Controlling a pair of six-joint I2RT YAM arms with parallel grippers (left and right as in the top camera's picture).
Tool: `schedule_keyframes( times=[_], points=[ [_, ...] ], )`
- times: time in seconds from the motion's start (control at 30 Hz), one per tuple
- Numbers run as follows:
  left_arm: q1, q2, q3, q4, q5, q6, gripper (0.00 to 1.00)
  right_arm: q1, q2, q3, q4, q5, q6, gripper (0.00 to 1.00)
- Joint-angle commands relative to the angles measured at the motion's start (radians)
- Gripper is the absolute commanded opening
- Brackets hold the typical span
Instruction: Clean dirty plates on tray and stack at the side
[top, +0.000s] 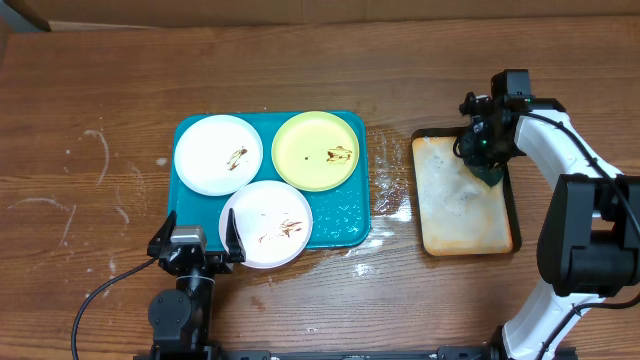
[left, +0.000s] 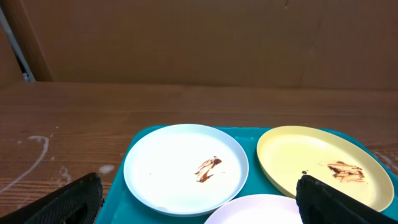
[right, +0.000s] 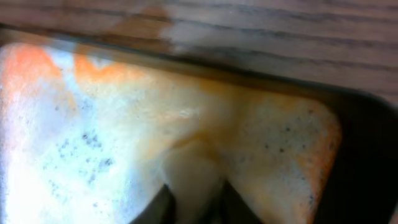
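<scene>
Plates (top: 265, 222) just ahead of left tool (top: 199, 228)

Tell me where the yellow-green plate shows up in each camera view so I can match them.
Overhead: yellow-green plate in the far right corner of the teal tray, near picture centre.
Left wrist: lower right of the picture.
Right wrist: not in it; only the beige stained tray shows.
Shared landmark: the white plate with one brown smear, directly left of it in overhead and left wrist.

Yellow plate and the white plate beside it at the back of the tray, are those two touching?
Apart. The left wrist view shows a thin strip of the teal tray between the rims of the yellow plate and the white plate.
</scene>
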Motion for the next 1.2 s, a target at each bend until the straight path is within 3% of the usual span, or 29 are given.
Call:
schedule_keyframes(
  times=[0.0, 0.3, 0.43, 0.53, 0.67, 0.73, 0.8, 0.97, 1.17],
  points=[
    [0.006, -0.009, -0.003, 0.001, 0.011, 0.016, 1.00, -0.008, -0.001, 0.011, 0.028, 0.087, 0.075, 0.08],
    [0.006, -0.009, -0.003, 0.000, 0.011, 0.016, 1.00, -0.021, -0.001, 0.011, 0.067, 0.143, 0.270, 0.04],
    [0.006, -0.009, -0.003, 0.001, 0.011, 0.016, 1.00, -0.008, -0.001, 0.011, 0.067, 0.087, 0.306, 0.52],
    [0.006, -0.009, -0.003, 0.001, 0.011, 0.016, 1.00, -0.003, -0.001, 0.011, 0.071, 0.086, 0.380, 0.46],
    [0.006, -0.009, -0.003, 0.000, 0.011, 0.016, 1.00, -0.002, -0.001, 0.011, 0.084, 0.068, 0.473, 0.54],
    [0.006, -0.009, -0.003, 0.000, 0.011, 0.016, 1.00, -0.002, -0.001, 0.012, 0.101, 0.044, 0.475, 0.57],
    [0.006, -0.009, -0.003, 0.000, 0.011, 0.016, 1.00, -0.001, -0.001, 0.014, 0.111, 0.038, 0.475, 0.66],
    [0.006, -0.009, -0.003, 0.000, 0.011, 0.016, 1.00, -0.001, -0.001, 0.036, 0.106, 0.064, 0.389, 0.67],
    [0.006, -0.009, -0.003, 0.000, 0.011, 0.016, 1.00, -0.002, -0.001, 0.038, 0.092, 0.138, 0.223, 0.75]
  ],
)
